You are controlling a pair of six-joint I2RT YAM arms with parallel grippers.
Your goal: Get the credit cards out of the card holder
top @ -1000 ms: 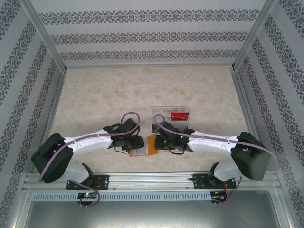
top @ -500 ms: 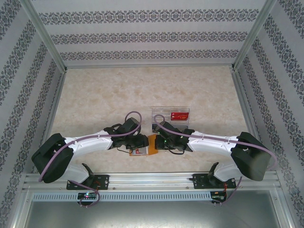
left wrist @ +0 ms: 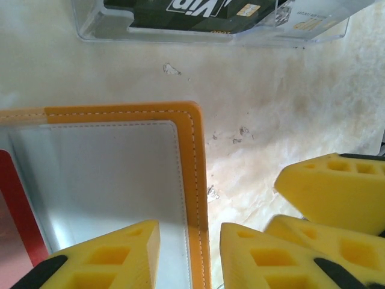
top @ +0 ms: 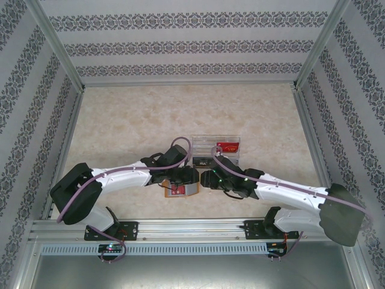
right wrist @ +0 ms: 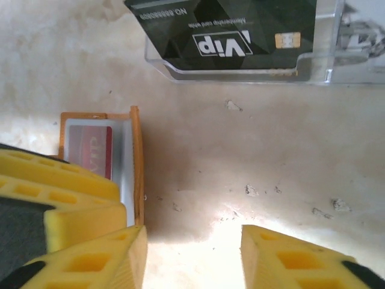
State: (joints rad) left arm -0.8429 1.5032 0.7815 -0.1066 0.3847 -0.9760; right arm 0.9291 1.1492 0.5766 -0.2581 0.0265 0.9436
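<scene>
The card holder (top: 180, 189) lies open on the table under the left gripper, orange border (left wrist: 195, 168) round a grey translucent pocket (left wrist: 102, 180). The pocket looks pale; I cannot tell a whitish credit card apart from it. A red-printed card (right wrist: 90, 150) sits in the other pocket. My left gripper (top: 187, 179) is open, its fingertips (left wrist: 189, 259) straddling the holder's right border from above. My right gripper (top: 206, 179) is open just right of the holder, with bare table between its fingertips (right wrist: 192, 259).
A clear plastic tray (top: 207, 144) stands just beyond the holder, with a black VIP card (right wrist: 222, 30) and a red card (top: 227, 146) in it. Patterned walls enclose the table on three sides.
The left gripper has moved right over the holder. The right gripper has come off the holder's right edge, and its elbow has swung out right. The holder now lies open showing its grey pocket.
</scene>
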